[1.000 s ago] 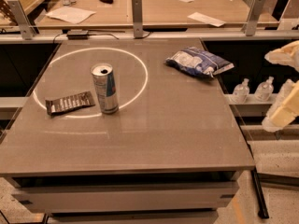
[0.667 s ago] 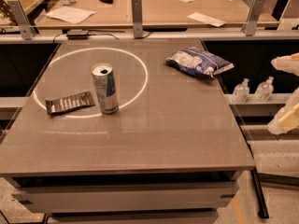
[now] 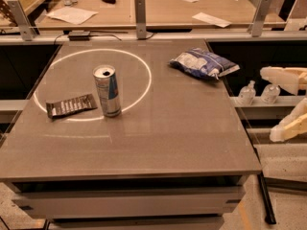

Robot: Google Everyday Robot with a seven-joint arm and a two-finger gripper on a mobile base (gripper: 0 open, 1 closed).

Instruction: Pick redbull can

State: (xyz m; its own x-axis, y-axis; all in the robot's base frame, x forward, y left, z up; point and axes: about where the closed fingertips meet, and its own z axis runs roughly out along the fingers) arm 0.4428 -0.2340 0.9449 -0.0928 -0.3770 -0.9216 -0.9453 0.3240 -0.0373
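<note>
A: Where is your tool (image 3: 269, 104) relative to the redbull can (image 3: 107, 90)?
B: Well off to the can's right, beyond the edge of the surface (image 3: 182, 143). It's released, fingers (image 3: 285, 76) spread, holding nothing. The can stands upright on that surface.
A: Then mind this: the can is tall and slim, so a finger striking it high would likely tip it. The brown wrapper (image 3: 71, 105) lies just left of the can's base, and a low finger may drag it along

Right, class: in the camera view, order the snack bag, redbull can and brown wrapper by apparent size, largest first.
1. snack bag.
2. redbull can.
3. brown wrapper.
The gripper, open, hangs beyond the table's right edge.
</note>
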